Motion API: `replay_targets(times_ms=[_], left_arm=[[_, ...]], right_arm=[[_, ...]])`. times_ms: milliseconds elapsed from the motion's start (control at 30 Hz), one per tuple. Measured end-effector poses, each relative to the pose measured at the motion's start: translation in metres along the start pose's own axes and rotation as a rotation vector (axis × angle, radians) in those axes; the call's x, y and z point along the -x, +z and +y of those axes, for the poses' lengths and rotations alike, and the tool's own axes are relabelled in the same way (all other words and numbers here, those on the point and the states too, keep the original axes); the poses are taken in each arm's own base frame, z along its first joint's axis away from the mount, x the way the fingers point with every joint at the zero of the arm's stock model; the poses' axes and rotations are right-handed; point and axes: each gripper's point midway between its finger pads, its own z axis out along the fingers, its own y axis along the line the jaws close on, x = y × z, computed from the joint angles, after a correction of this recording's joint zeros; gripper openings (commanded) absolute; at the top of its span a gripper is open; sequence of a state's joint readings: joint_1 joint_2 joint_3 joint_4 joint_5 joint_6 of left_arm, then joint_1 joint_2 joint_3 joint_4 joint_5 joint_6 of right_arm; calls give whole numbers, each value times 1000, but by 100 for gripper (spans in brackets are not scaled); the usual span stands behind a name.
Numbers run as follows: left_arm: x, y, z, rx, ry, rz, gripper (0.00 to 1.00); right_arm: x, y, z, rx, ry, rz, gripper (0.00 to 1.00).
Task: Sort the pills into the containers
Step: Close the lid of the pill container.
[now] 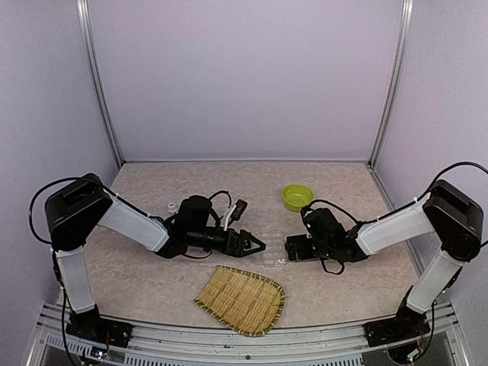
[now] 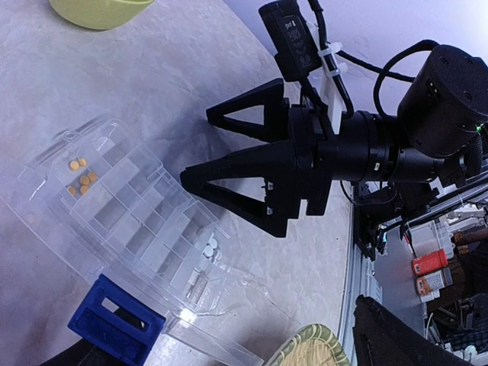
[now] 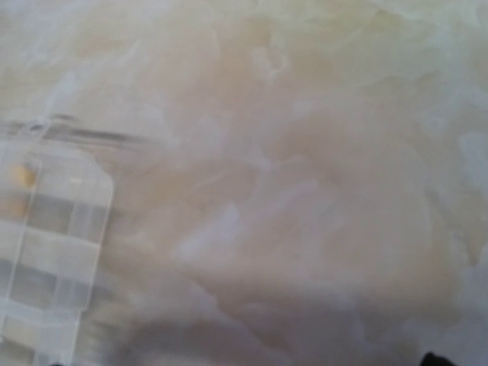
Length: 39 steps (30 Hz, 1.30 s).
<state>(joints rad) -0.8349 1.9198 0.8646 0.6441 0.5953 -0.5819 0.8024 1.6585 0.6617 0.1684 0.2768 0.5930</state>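
The clear organiser box (image 1: pixel 272 258) lies flat on the table between my two grippers, its lid open. In the left wrist view the organiser (image 2: pixel 130 213) holds several orange pills (image 2: pixel 81 175) in one compartment and white pills (image 2: pixel 207 248) in another. A small blue block (image 2: pixel 114 322) sits at its edge. My left gripper (image 1: pixel 261 245) lies low just left of the box, and the left wrist view shows a black gripper (image 2: pixel 197 149) open and empty beside it. My right gripper (image 1: pixel 290 248) rests at the box's right side. The blurred right wrist view shows only a corner of the organiser (image 3: pixel 46 244) and a bit of black fingertip at the bottom edge.
A lime-green bowl (image 1: pixel 297 197) stands behind the box and shows in the left wrist view (image 2: pixel 99 9). A woven bamboo tray (image 1: pixel 242 299) lies near the front edge, its corner visible in the left wrist view (image 2: pixel 309 349). A small white object (image 1: pixel 172 207) sits by the left arm.
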Motion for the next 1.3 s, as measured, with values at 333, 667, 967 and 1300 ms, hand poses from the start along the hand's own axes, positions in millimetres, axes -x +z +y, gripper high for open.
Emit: replay_targets(times_ms=[333,667,967,1300], left_arm=[[1,1,-4,-15,9,-3,92],[2,4,-7,-22,12,-7,92],[4,20,-4,-2,11,2,92],[0,27,1,26,-3,22,92]], right_arm=[[0,0,1,5,1,1,100],[1,0,6,35,8,0,100],[-1,-2,7,51,16,-11,100],[0,-2,7,58,22,-17,100]])
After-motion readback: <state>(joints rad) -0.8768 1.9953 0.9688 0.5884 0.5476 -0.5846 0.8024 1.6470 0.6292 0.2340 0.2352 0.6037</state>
